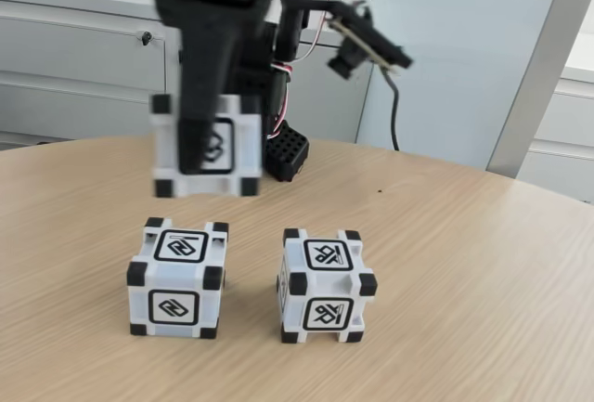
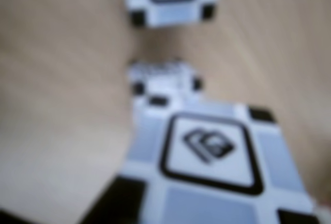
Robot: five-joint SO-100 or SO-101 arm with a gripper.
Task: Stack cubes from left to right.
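Two cubes [image 1: 176,278] on table [image 1: 464,263] | jaws clamp third cube [image 1: 206,145] aloft

Raised cube [image 1: 206,145] above left cube [image 1: 176,278]

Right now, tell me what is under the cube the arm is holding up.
In the fixed view the held cube hangs in the gripper above the left cube. Nothing touches its underside. The right cube stands apart.
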